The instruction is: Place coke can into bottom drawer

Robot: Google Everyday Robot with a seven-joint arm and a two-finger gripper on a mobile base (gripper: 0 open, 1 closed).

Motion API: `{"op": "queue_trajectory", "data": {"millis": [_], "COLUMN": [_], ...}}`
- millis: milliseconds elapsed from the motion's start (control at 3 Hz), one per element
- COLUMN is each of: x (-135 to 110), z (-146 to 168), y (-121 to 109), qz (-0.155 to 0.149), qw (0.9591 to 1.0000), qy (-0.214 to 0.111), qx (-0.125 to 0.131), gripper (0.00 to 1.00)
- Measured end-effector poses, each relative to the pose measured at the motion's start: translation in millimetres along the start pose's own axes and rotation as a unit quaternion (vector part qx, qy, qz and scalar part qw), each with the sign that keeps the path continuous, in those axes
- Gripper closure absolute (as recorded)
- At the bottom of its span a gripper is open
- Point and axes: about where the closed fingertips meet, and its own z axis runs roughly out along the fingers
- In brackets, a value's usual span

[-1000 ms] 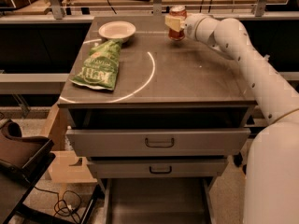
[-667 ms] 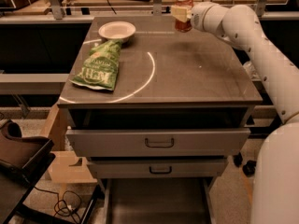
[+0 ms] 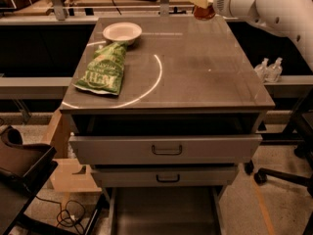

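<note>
Bottom drawer: nearest and lowest, pulled well out at the foot of the cabinet; grey side rails, dark floor.
Middle drawer: light grey front with a dark handle, standing slightly out.
Top drawer: the same grey front and handle, drawn out further than the middle one, with a dark gap under the tabletop.
Floor, left: a dark bulky shape that I cannot identify, and loose cables beside it.
Floor, right: the wheeled foot of a chair.
Tabletop: grey-brown, with a thin white curved line across its left half.
Chip bag: green, lying flat on the left side of the tabletop, its far end just beside the bowl.
Bowl: white, upright, near the far left corner.
Bottles: two small clear ones on a ledge to the right of the table.
Arm: white and thick, reaching in from the right.
Gripper: at the far right edge of the tabletop, raised above it, its pale fingers clamped around the middle of the can.
Coke can: reddish, upright, hanging in the gripper and seemingly lifted off the surface, well apart from the bottom drawer.
</note>
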Motion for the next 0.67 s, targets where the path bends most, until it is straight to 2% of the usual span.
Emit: {"op": "queue_trajectory", "data": {"millis": [333, 667], "x": [-10.5, -16.3], "z": [-43.6, -93.2], "y": [24.7, 50.7], "qz": [-0.010, -0.011], "qw": [1.0000, 0.9997], "qy": [-0.001, -0.010], "qx": [0.002, 0.019], "gripper": [1.00, 1.00]}}
